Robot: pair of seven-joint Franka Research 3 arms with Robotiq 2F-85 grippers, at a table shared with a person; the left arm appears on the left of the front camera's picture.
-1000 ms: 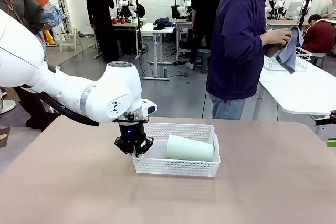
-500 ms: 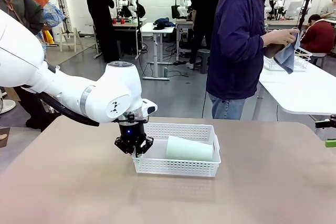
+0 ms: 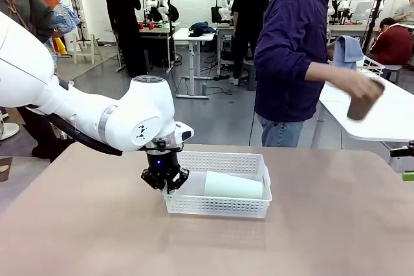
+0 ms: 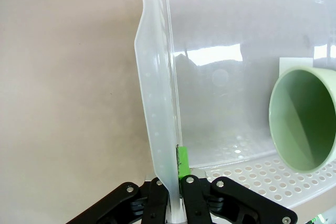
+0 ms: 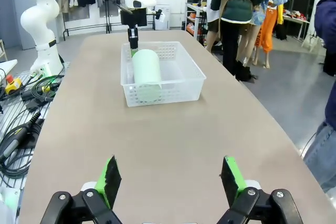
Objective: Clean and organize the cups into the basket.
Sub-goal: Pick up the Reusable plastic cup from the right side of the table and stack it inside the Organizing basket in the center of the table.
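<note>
The white lattice basket [image 3: 217, 206] sits mid-table with a pale mint cup [image 3: 233, 185] lying on its side inside. My left gripper [image 3: 166, 182] is shut on the basket's left end wall [image 4: 157, 103], one green pad inside and one outside. The mint cup's open mouth [image 4: 307, 119] faces that wall. A person behind the table holds a tan-brown cup [image 3: 362, 100] in one hand, out to the right. My right gripper [image 5: 170, 179] stands open above the bare table, far from the basket [image 5: 186, 74], and shows at the front view's right edge [image 3: 406, 163].
A white side table [image 3: 375, 117] stands at the right behind the person, with a wire rack [image 3: 372, 69] and a blue cloth [image 3: 347, 50] draped on it. Cables and tools [image 5: 21, 108] lie beside the table. Other people stand farther off.
The person has stopped wiping, left the blue cloth at the rack, and swung the tan-brown cup down and to the right. My left arm and the basket have stayed still; my right gripper has shifted slightly.
</note>
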